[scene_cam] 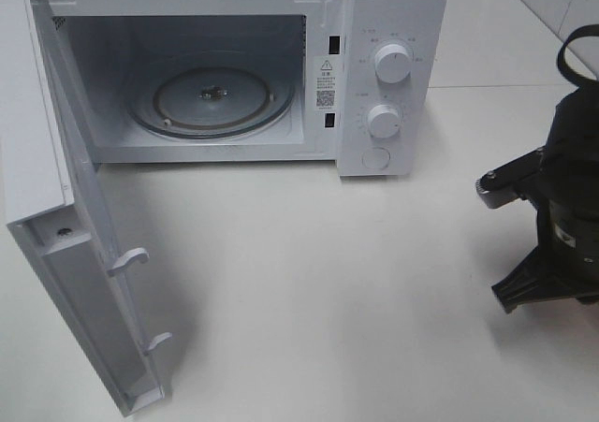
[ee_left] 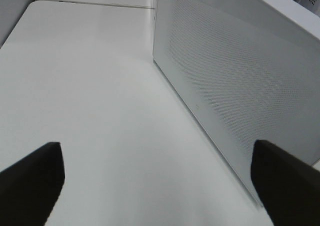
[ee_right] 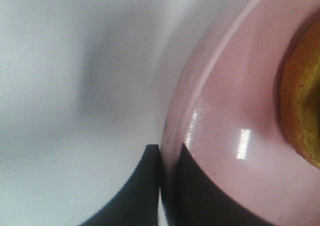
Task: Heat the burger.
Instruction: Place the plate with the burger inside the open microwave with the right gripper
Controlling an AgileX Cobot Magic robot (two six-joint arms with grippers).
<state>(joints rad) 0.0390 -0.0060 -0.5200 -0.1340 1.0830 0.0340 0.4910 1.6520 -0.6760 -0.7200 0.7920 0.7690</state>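
Left gripper point(ee_left: 155, 153): jaws spread wide, nothing between them, dark fingers point(ee_left: 32, 183) hanging over bare white table point(ee_left: 90, 85). Just beside it stands the microwave door point(ee_left: 225, 85), its perforated panel upright and running away from my left wrist camera. Right gripper point(ee_right: 167, 158): jaws pinched together on the rim of the pink plate point(ee_right: 235, 85), one finger under the rim on the outside, the other lying on the glossy inner surface. The burger point(ee_right: 300, 100) sits on that plate, further in from the rim I am gripping. Only a slice of its orange-brown side shows at the frame edge, blurred, so I cannot make out its layers. Whether the plate rests on the table or hangs above it I cannot tell, since the surface behind it is out of focus. From the high camera, the white microwave point(scene_cam: 374, 29) stands at the back of the table with its door swung fully out toward the left. The cavity is open and the glass turntable point(scene_cam: 211, 99) lies flat inside. On the control panel are an upper knob point(scene_cam: 391, 62), a lower knob point(scene_cam: 384, 121) and a round button point(scene_cam: 375, 158) below them. My right arm point(scene_cam: 571, 188) shows as a dark mass at the right edge, well apart from the microwave's open front.
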